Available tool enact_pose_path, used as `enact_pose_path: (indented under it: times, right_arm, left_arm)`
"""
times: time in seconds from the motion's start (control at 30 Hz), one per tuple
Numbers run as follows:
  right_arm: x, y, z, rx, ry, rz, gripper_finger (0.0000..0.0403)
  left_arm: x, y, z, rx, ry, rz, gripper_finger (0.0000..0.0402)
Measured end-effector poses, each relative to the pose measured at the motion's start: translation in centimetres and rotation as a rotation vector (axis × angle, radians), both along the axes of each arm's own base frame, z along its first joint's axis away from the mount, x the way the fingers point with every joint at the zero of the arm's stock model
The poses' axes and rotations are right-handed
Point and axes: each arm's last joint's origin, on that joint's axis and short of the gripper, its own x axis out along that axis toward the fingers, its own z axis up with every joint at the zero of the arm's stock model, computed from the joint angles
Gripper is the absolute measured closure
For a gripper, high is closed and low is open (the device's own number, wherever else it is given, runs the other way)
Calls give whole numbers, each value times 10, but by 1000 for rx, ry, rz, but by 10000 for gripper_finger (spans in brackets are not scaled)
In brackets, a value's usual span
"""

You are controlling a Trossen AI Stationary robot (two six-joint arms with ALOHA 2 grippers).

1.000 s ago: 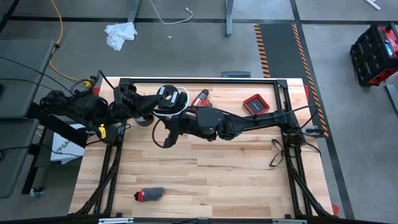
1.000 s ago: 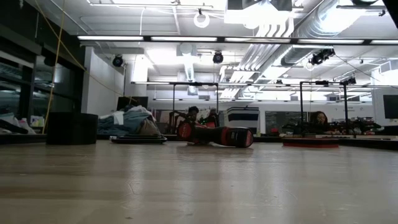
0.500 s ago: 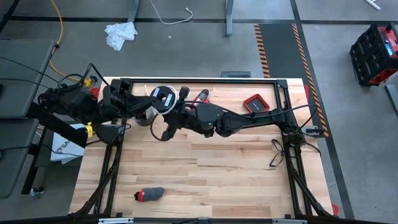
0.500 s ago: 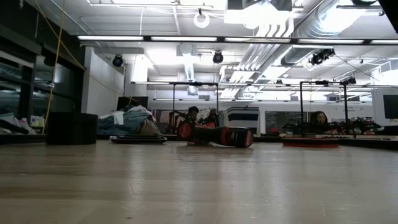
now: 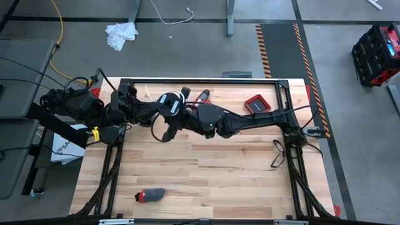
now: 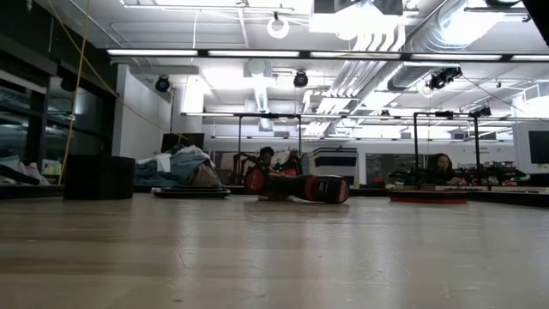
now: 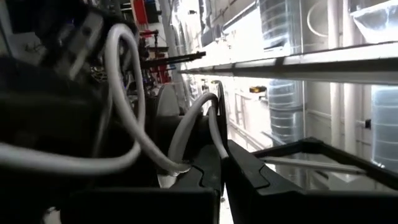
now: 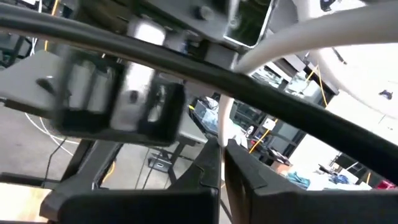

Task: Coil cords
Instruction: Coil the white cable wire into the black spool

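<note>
At the table's far left, both arms are stretched inward; the left gripper (image 5: 164,107) and right gripper (image 5: 177,112) are pinched on the white cable (image 7: 134,118).

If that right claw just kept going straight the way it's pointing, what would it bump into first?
Most likely the left gripper. From above, the right gripper points left across the table, both shut on the white cable. Height is hard to judge.
</note>
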Motion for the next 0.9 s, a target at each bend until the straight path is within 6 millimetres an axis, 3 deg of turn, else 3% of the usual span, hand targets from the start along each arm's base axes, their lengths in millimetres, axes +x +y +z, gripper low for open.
enact_pose_path:
  times: [0.17,0.57,0.9]
  right_arm:
    - [-3,11,-1,-38,29,-51,403]
    - [-17,-1,6,-111,202,-11,403]
    - [-24,16,5,-118,256,19,403]
  left_arm:
    - [-10,5,3,24,-3,37,402]
    - [-32,-1,-4,-26,96,-96,402]
    - [-50,10,-13,38,218,-31,401]
